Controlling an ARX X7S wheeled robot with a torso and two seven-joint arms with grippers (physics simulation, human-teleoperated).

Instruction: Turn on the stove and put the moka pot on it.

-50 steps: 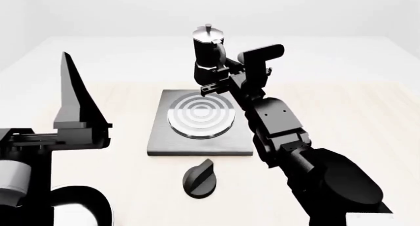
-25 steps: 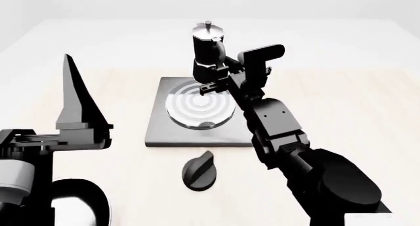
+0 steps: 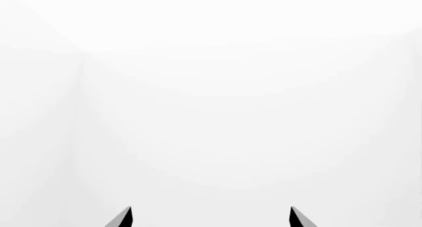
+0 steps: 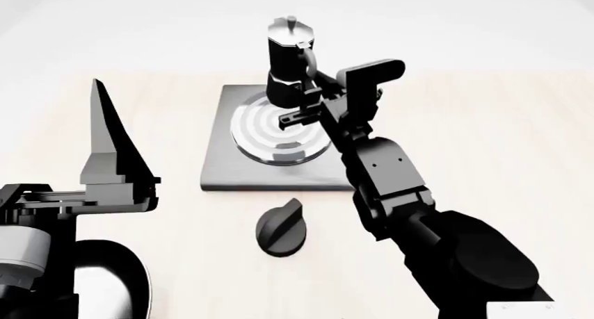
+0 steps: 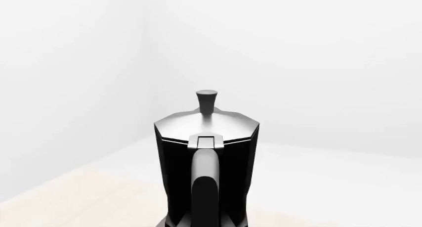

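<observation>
The moka pot (image 4: 286, 55), black with a silver knobbed lid, is upright over the far part of the grey stove hotplate (image 4: 222, 169), at the far edge of its ringed burner (image 4: 278, 131). My right gripper (image 4: 302, 102) is shut on the pot from its handle side. I cannot tell if the pot's base touches the burner. In the right wrist view the pot (image 5: 205, 158) fills the middle, handle towards the camera. The black round knob (image 4: 280, 226) lies on the table in front of the hotplate. My left gripper (image 4: 107, 135) is open and empty at the left, pointing up, and its wrist view shows only the two fingertips (image 3: 122, 219) against white.
A black frying pan (image 4: 107, 288) sits at the near left, below my left arm. My right arm (image 4: 390, 187) reaches along the hotplate's right edge. Pale wooden table (image 4: 483, 124) surrounds the hotplate.
My right gripper has brought the moka pot from behind the hotplate's far edge to over the far part of the burner. The head view has shifted. The left arm has not moved.
</observation>
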